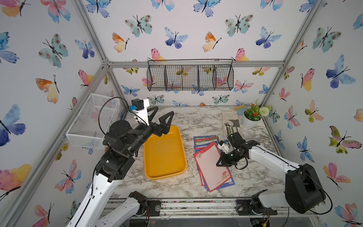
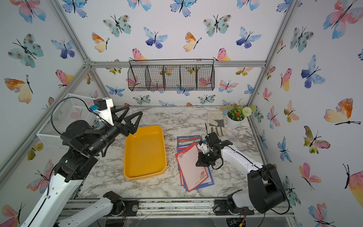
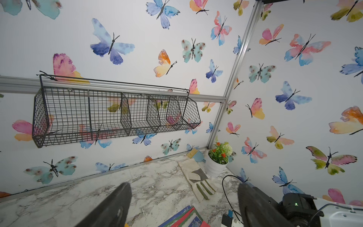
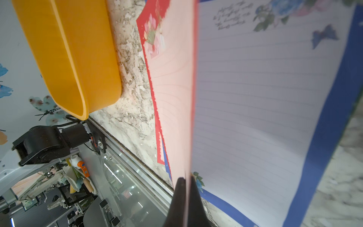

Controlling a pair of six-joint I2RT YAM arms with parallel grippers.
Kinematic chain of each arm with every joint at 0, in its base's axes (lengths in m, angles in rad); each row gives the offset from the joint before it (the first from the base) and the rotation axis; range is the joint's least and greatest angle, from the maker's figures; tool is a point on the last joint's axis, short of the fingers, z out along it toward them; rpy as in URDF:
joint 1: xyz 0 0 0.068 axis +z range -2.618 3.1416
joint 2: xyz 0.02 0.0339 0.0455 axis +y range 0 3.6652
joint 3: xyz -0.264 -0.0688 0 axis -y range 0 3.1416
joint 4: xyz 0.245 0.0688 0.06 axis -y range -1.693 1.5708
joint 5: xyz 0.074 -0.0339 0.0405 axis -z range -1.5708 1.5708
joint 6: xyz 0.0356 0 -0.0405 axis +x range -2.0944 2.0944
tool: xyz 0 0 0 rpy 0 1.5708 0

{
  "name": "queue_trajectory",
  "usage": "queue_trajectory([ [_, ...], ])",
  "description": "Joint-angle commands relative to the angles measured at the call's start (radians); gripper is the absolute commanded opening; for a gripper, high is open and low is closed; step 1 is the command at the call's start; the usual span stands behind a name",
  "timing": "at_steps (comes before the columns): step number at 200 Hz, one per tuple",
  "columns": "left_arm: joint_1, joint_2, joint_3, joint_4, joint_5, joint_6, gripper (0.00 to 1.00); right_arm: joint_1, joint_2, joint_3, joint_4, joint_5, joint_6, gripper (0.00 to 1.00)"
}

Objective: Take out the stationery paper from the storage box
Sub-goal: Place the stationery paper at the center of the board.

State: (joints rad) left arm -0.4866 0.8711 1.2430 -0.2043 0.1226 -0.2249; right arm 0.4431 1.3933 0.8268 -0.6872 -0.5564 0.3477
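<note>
The stationery paper (image 1: 211, 169) lies fanned in a loose pile on the counter (image 1: 196, 121), toward its front edge and just beside the storage box (image 1: 165, 157), whose floor shows bare in both top views. The right fingers (image 4: 177, 196) are pinched tight on the edge of the top red-bordered sheet (image 1: 208, 165). The left fingers (image 3: 115, 208) stand wide, holding nothing, above the box's far left corner.

These sheets look light, limp and easily creased, and likely to slide over one another. A border edge seems the best hold.

Only the right wrist view shows that sheet raised off a lined blue-bordered sheet (image 4: 265, 98). The left wrist view misses the box altogether, showing instead a glove (image 3: 198, 180) and potted plant (image 3: 217, 163) at the far right corner.
</note>
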Motion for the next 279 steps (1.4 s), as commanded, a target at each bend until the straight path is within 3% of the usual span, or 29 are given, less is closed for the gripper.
queue_trajectory([
  [1,-0.002,0.010,0.007,-0.027,-0.057,0.012,0.87,-0.007,0.018,-0.018,-0.012,0.071,0.001,0.06],
  [66,-0.001,0.037,0.015,-0.049,-0.127,0.004,0.87,-0.011,0.035,-0.041,-0.005,0.123,0.015,0.14],
  [91,0.005,0.049,0.013,-0.050,-0.164,-0.004,0.87,-0.013,0.035,-0.040,-0.008,0.152,0.024,0.25],
  [108,0.004,0.058,0.013,-0.054,-0.204,-0.005,0.87,-0.014,0.036,-0.037,-0.019,0.191,0.033,0.47],
  [131,0.006,0.068,-0.025,-0.047,-0.311,0.006,0.87,-0.014,0.026,-0.014,-0.039,0.346,0.068,0.71],
  [150,0.009,0.065,-0.149,0.039,-0.472,-0.012,0.87,-0.014,-0.022,-0.025,-0.012,0.548,0.126,0.83],
  [169,0.026,0.069,-0.312,0.188,-0.610,-0.022,0.87,-0.014,-0.070,-0.008,-0.003,0.673,0.162,0.97],
  [216,0.142,0.120,-0.544,0.368,-0.690,-0.023,0.88,-0.013,-0.133,0.106,0.035,0.918,0.150,0.98],
  [240,0.182,0.089,-0.708,0.519,-0.726,0.042,0.89,-0.013,-0.165,0.058,0.249,1.088,0.042,0.99],
  [279,0.303,0.075,-0.950,0.735,-0.569,0.051,0.89,-0.019,-0.161,-0.292,1.020,1.178,-0.346,0.99],
])
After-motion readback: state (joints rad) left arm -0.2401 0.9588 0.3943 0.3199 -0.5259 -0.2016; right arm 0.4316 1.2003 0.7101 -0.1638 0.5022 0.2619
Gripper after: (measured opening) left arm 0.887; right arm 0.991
